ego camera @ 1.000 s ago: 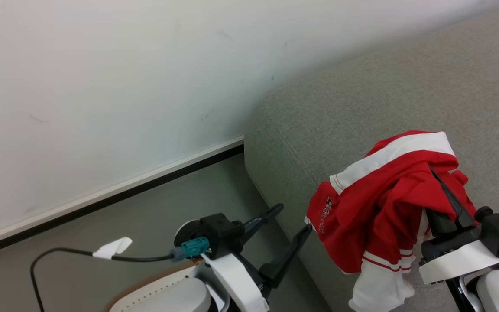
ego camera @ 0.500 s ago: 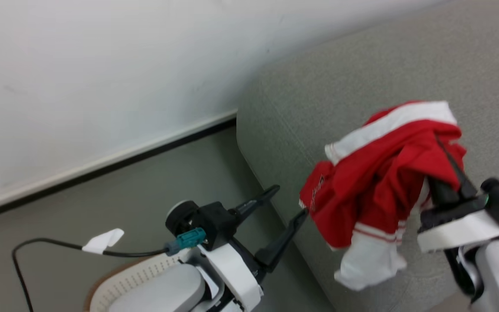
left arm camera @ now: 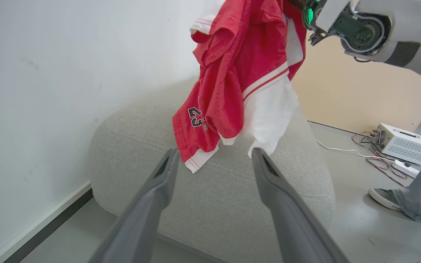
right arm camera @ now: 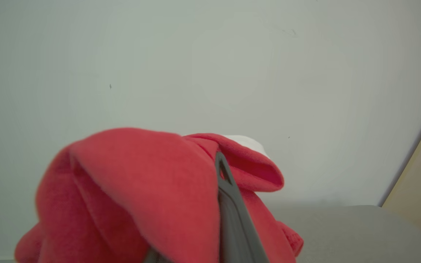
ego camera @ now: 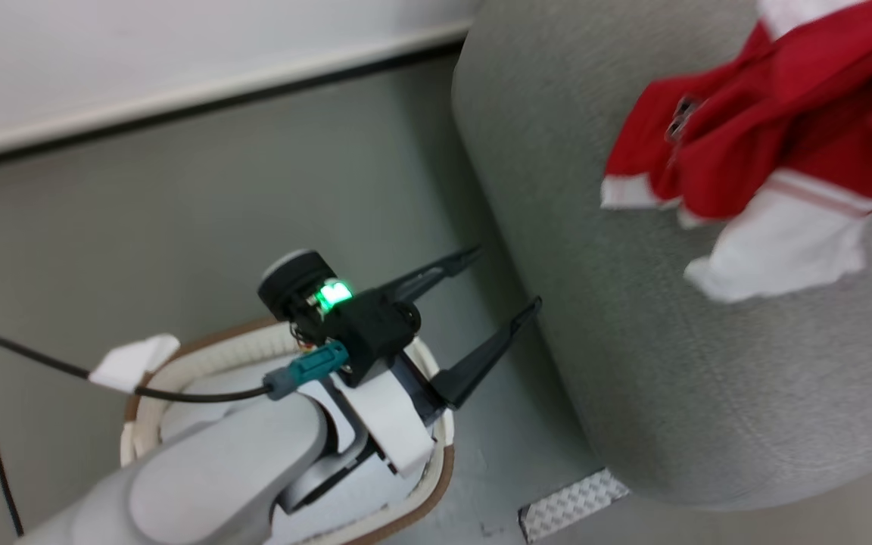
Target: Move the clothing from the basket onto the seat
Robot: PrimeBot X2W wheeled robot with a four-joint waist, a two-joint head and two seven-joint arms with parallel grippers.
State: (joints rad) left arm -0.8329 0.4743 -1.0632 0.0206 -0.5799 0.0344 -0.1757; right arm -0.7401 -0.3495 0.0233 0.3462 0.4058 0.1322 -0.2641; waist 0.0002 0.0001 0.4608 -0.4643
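Nearest the robot, the basket [ego camera: 447, 454] sits on the floor under the pale left forearm, and what shows of its inside holds no red cloth. The left gripper [ego camera: 506, 276] hovers just above its rim, jaws wide apart and holding nothing, with its fingers pointing toward the side of the seat [ego camera: 633, 341]. Beyond it, the clothing [left arm camera: 232, 73] hangs in a bunch from the right gripper [right arm camera: 216, 164] above the seat's rounded near end. One dark finger [right arm camera: 232, 212] shows against the red folds and the other is buried under them, so the jaws look clamped on the fabric. The numbered hem and the white sleeve dangle low over the cushion, and I cannot tell whether they touch it. Farther off are the white wall, a white box [left arm camera: 404, 142] on the floor and a person's foot [left arm camera: 386, 197]. The carry looks nearly finished, so placing is the step in hand. The next move probably calls for taking the bundle further in from the curved edge, lowering it until the cloth rests on the cushion, and only then parting the jaws, or it may slide off.
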